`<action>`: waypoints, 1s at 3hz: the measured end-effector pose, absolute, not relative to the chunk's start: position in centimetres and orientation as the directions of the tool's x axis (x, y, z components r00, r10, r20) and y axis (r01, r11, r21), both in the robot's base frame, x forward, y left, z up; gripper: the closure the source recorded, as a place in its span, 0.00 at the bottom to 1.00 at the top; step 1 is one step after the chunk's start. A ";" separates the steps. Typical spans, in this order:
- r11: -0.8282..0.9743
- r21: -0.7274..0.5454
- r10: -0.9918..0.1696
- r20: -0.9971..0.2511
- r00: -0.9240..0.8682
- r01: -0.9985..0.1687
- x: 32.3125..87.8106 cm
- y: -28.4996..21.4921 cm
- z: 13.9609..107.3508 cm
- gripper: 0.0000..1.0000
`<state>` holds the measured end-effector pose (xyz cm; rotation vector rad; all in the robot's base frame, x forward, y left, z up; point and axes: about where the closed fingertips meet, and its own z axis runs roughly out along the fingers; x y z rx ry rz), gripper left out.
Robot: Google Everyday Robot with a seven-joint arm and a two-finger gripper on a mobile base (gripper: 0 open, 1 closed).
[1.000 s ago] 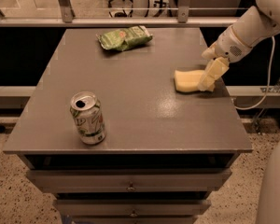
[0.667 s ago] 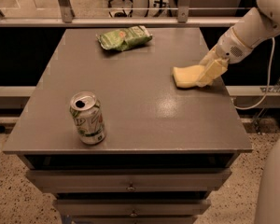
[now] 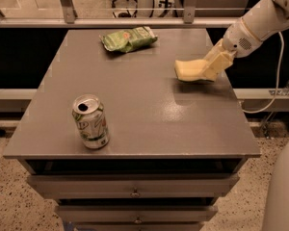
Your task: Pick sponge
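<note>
One gripper clasping sponge, near table right edge

I take the soda can as my marker: it stands upright on the grey table, its top opened. Beyond the can and a little to its right, a green snack bag lies flat. Well to the can's right and farther back, my gripper has its pale fingers clamped on the right end of the sponge. The sponge is tilted, with a shadow on the tabletop beneath it. The white arm reaches in from up and to the can's right.
</note>
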<state>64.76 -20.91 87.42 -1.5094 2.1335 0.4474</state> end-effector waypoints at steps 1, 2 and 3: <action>0.298 0.011 -0.738 -0.632 -0.237 -0.955 63.4 -17.6 91.4 1.00; 0.272 0.079 -0.646 -0.724 -0.242 -0.959 61.2 -14.6 95.3 1.00; 0.268 0.086 -0.629 -0.738 -0.242 -0.960 61.4 -13.9 95.5 1.00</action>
